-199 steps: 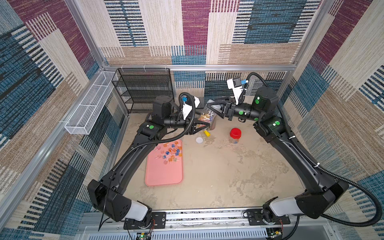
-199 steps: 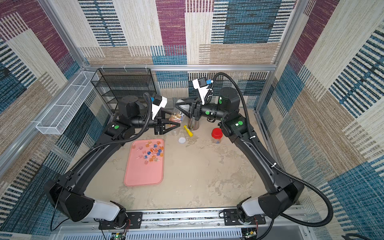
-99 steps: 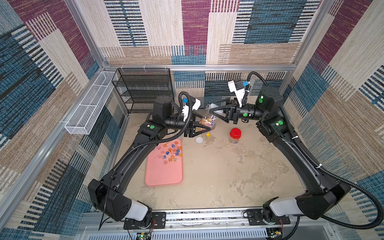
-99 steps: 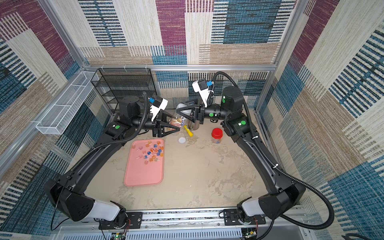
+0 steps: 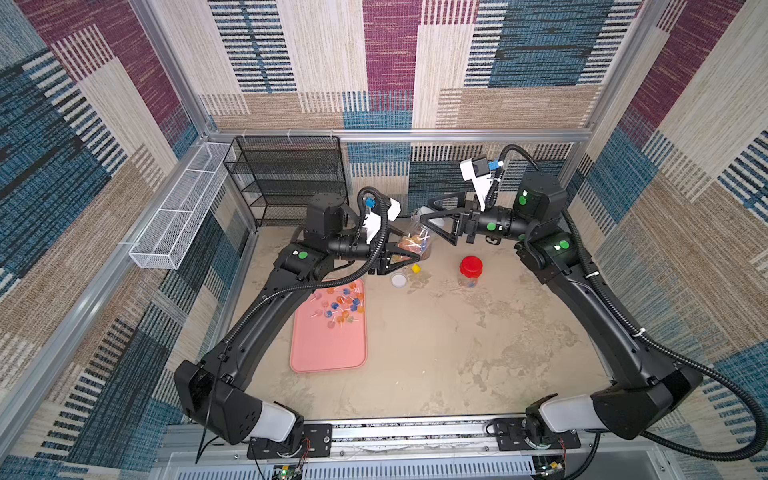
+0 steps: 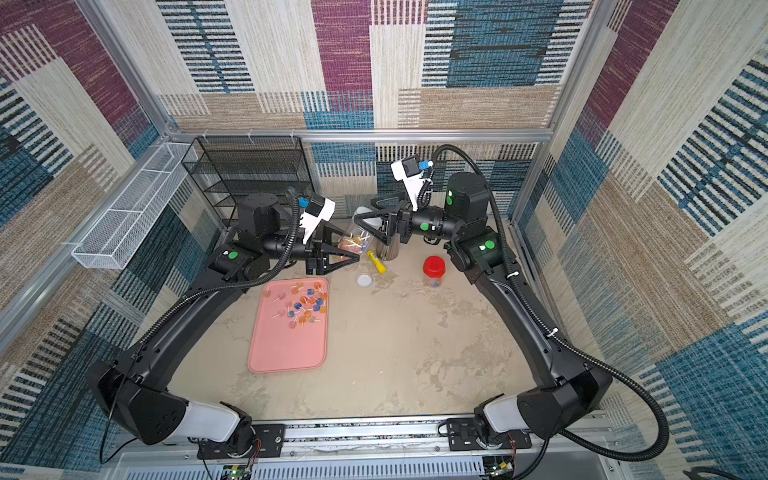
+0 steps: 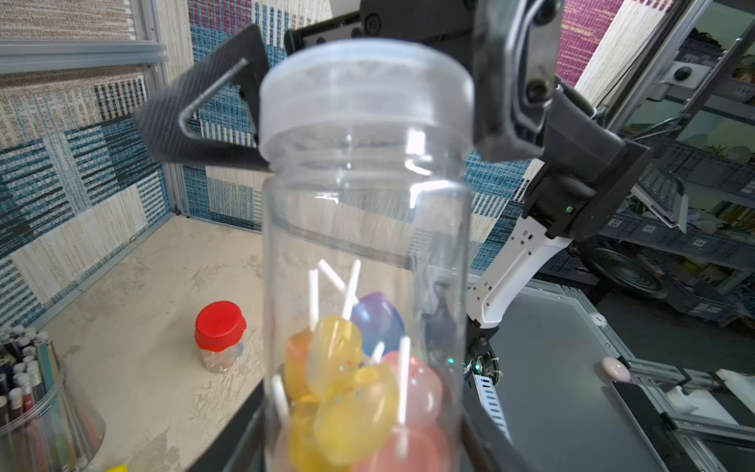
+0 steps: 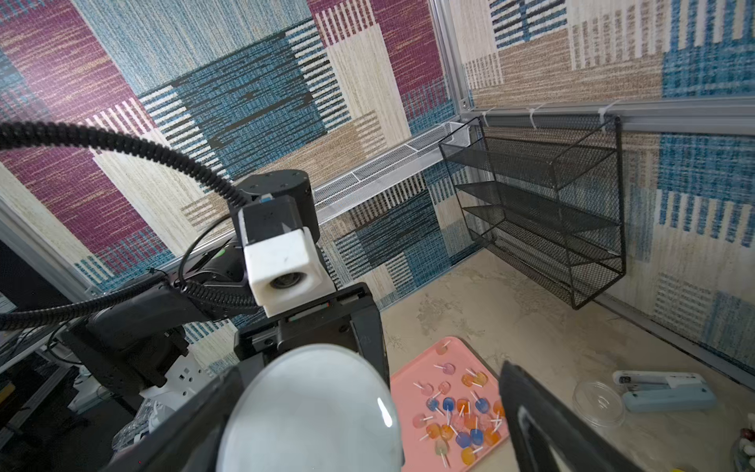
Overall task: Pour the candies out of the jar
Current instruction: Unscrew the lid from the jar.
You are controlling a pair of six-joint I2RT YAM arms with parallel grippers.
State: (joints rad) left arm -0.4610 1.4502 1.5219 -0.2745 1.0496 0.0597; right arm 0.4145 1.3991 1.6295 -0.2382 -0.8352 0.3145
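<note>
Item, jar (image 5: 415, 244): clear, translucent lid (image 7: 363, 90) still on; I see it held off the table just beyond the far edge of the pink tray (image 5: 328, 349); left gripper (image 6: 348, 246) clenched on its body.
Item, right gripper (image 6: 363, 211): jaws released, one on each side of the lid, a gap showing.
Item, candies (image 7: 351, 388): one lot inside the jar, heaped away from the lid; a second lot (image 5: 340, 305) loose on the tray's far end.
Item, red-capped jar (image 5: 471, 270): upright, well apart from the tray.
</note>
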